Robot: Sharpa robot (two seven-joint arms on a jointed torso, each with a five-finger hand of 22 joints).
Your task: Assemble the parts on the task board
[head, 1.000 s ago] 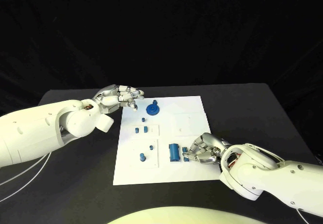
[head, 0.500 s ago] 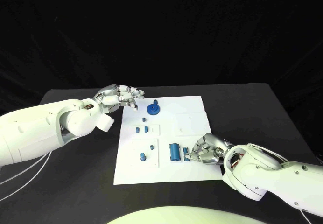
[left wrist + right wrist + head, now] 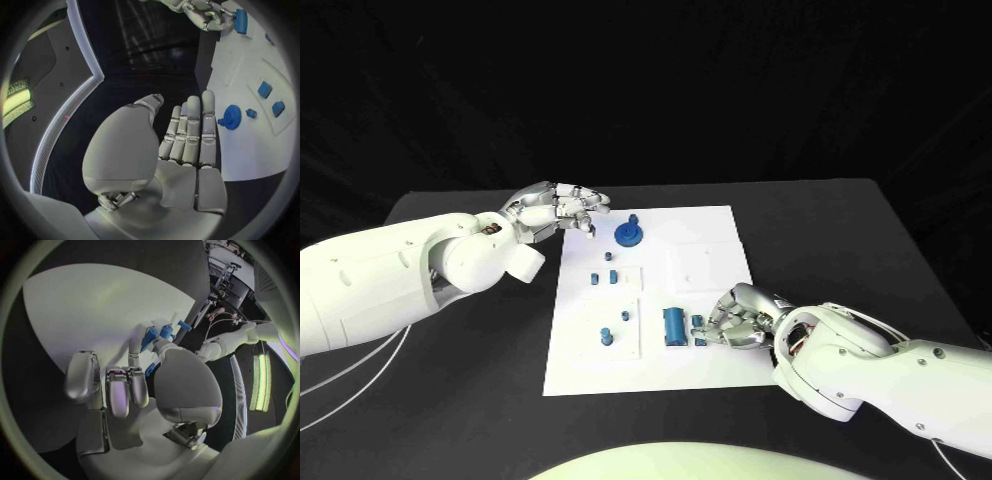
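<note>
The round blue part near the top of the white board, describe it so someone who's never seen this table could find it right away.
Start at the white task board in the middle of the black table, then go to its far edge, close to the left hand. The round blue part sits there. It is a wide disc with a small knob, unlike the small blocks and the cylinder nearer the robot.

Silver right hand (image 3: 737, 322) covers small blue part (image 3: 698, 331) near white task board's (image 3: 711, 225) edge; grip indiscernible.

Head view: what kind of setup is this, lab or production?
Likely a lab test bench: a black table under a dark backdrop, a white task board with small blue parts, nothing production-like.
</note>
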